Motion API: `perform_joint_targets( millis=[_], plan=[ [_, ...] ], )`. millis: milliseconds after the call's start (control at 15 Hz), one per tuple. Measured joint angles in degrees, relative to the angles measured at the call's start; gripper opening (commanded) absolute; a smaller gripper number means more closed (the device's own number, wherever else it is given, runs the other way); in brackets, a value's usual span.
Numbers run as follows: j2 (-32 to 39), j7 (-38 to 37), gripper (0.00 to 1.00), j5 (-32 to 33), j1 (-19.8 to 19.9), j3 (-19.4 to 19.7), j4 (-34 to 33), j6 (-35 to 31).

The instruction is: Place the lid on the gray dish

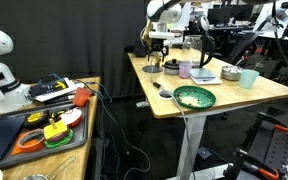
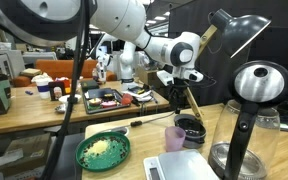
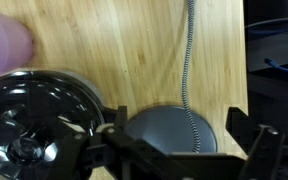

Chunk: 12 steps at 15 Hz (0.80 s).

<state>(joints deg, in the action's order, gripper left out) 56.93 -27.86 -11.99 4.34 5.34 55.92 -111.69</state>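
In the wrist view a flat round gray disc, the lid, lies on the wooden table with a braided cable (image 3: 189, 60) running across it. My gripper (image 3: 179, 125) is open, one finger on each side of the lid, above it and holding nothing. Just left of the lid sits the gray dish (image 3: 34, 120), round, shiny and dark. In both exterior views the gripper (image 1: 159, 47) (image 2: 180, 88) hangs over the table's far end, above the lid (image 1: 154, 63) and beside the dish (image 1: 171, 68) (image 2: 189, 128).
A pink cup (image 3: 4, 45) (image 1: 186, 69) stands right beside the dish. A green bowl (image 1: 194, 97) (image 2: 104, 150), a scale (image 1: 204, 74), a silvery tray dish (image 1: 231, 72) and a teal cup (image 1: 248, 78) share the table (image 1: 264, 92). A kettle (image 2: 259, 90) stands close by.
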Motion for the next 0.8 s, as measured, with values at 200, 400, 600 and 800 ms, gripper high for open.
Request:
perform_joint_targets(
  millis=[200,400,600,800],
  plan=[
    [-3.67,-0.04,1.0,-0.15,-0.77,-0.1,7.79,-6.38],
    [-8.15,-0.05,1.0,-0.15,-1.23,-0.33,16.09,-9.83],
    [-13.13,0.75,1.0,-0.15,-2.04,-1.04,25.21,-10.48],
    [-18.48,3.97,1.0,-0.3,-2.56,-2.48,35.14,-10.74]
  ],
)
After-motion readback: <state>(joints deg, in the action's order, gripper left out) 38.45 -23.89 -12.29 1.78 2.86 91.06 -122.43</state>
